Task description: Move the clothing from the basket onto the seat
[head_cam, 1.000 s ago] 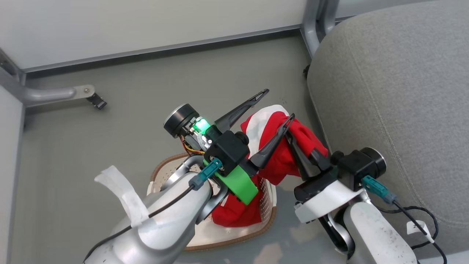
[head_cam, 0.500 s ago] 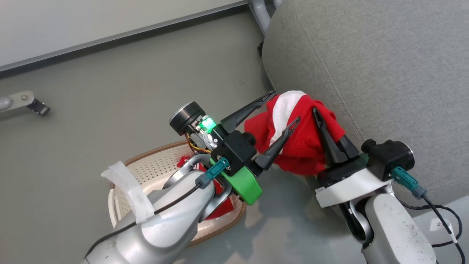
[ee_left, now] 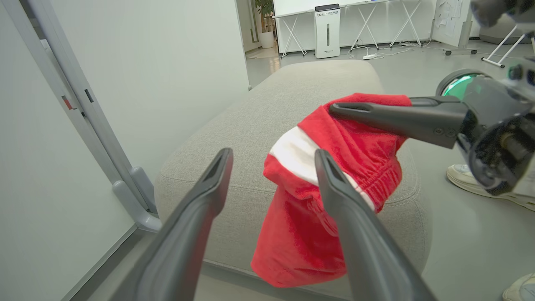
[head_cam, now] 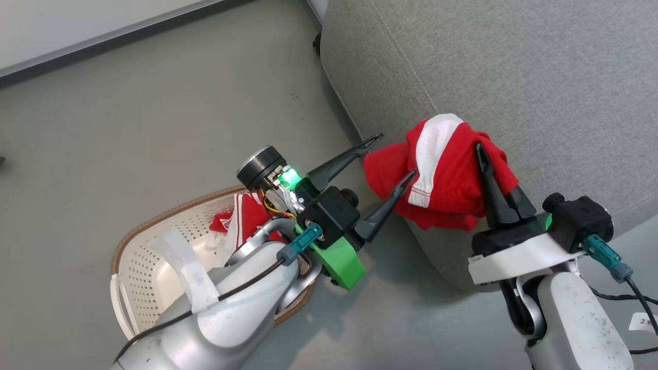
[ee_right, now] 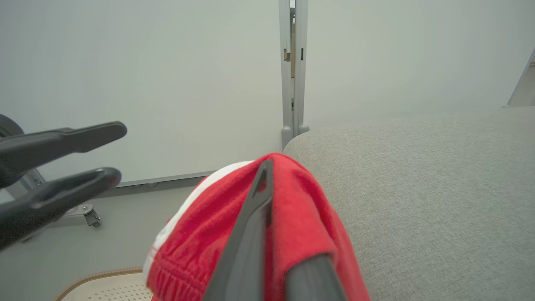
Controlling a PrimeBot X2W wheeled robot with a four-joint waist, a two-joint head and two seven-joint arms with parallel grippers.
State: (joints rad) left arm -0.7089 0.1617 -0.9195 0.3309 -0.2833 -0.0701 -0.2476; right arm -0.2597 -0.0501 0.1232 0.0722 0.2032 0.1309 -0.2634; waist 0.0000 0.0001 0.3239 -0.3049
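My right gripper [head_cam: 480, 150] is shut on a red garment with a white stripe [head_cam: 442, 169], one piece of the clothing. It holds the garment up over the front edge of the grey seat [head_cam: 514, 77]. The garment [ee_left: 334, 138] hangs bunched against the seat [ee_left: 250, 125]. My left gripper [head_cam: 395, 156] stands open just left of the garment, nothing between its fingers. Another red and white garment [head_cam: 241, 218] lies in the cream basket [head_cam: 149, 241] on the floor, partly hidden by my left arm. In the right wrist view the shut gripper [ee_right: 265, 167] pinches the garment [ee_right: 301, 200].
A white partition with a metal post [ee_right: 292, 83] stands behind the seat. A person's shoes are on the floor to the right of the seat in the left wrist view. Black cables [head_cam: 617, 303] lie at the lower right.
The camera has swung right. My right gripper has carried the red garment from above the basket to the seat's edge. My left gripper stays open beside it.
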